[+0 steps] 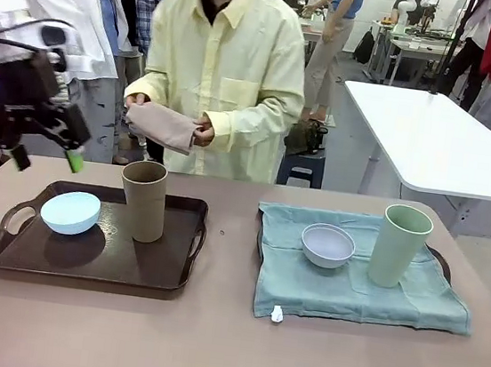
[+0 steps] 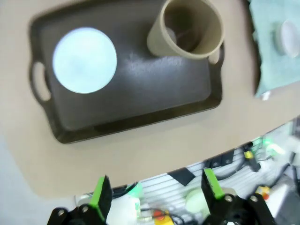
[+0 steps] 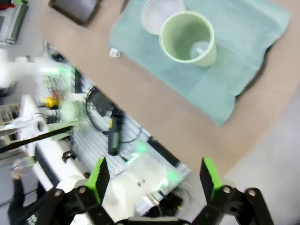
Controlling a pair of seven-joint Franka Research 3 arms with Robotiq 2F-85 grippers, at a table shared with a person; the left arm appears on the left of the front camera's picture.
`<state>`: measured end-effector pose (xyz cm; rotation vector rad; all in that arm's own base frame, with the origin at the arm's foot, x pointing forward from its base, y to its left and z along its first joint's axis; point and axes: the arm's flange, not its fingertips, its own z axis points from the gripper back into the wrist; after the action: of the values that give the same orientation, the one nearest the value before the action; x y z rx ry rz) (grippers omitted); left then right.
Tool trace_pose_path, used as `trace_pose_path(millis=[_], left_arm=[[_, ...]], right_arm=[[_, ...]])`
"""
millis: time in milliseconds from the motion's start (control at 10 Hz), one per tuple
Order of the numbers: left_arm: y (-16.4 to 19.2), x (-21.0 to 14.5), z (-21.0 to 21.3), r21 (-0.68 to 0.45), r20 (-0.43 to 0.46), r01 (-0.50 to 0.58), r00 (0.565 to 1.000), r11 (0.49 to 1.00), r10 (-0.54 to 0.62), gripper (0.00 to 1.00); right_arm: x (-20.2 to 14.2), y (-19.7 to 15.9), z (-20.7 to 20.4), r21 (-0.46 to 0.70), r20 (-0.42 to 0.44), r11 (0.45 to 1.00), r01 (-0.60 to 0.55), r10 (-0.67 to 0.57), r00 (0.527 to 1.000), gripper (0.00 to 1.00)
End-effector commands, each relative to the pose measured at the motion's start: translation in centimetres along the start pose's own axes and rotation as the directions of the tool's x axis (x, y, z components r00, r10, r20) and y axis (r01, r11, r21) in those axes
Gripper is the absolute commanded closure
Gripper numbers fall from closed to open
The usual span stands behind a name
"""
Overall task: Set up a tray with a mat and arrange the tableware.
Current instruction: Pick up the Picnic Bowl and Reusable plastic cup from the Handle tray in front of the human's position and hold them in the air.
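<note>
Our left gripper [image 1: 47,159] hangs wide open and empty above the far left of the dark brown plastic tray [image 1: 110,261]. On it the light blue round bowl [image 1: 70,212] and tall tan-brown cup [image 1: 143,200] stand on bare plastic. Our right gripper [image 3: 152,166], equally spread, holds nothing. The pale green cup [image 1: 399,245] and grey-white bowl [image 1: 327,245] sit on the teal cloth mat [image 1: 340,289] at right. The person holds a folded taupe mat [image 1: 161,126], so we should lift bowl and cup clear first, straight up.

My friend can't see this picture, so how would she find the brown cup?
Look at the dark tray on the robot's left side of the table. Inside stand a low light blue bowl and the tan-brown cup beside it. It is tall and brown; the other tall cup is pale green.
</note>
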<state>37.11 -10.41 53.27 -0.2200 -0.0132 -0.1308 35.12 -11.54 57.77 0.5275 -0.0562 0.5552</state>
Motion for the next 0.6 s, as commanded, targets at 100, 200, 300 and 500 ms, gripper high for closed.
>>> trace_pose_path(millis=[100, 200, 300, 500], left_arm=[[7.0, -2.8, 0.7, -0.219, 0.066, -0.058, 0.995, 0.974, 0.074, 0.0], [9.3, -3.6, 0.9, -0.286, 0.097, -0.079, 0.989, 0.955, 0.111, 0.0], [11.3, -4.6, 0.9, -0.377, 0.146, -0.081, 0.978, 0.923, 0.146, 0.0], [14.6, -6.6, 0.3, -0.463, 0.192, -0.088, 0.961, 0.882, 0.197, 0.0]], right_arm=[[-1.3, -2.9, 1.2, 0.173, -0.018, 0.972, 0.162, -0.161, 0.987, 0.0], [-2.4, -3.9, 1.2, 0.224, -0.013, 0.954, 0.199, -0.202, 0.979, 0.0], [-3.6, -4.9, 0.9, 0.275, -0.028, 0.932, 0.235, -0.236, 0.971, 0.0], [-5.8, -6.8, -0.5, 0.319, -0.048, 0.893, 0.318, -0.32, 0.946, 0.0]])
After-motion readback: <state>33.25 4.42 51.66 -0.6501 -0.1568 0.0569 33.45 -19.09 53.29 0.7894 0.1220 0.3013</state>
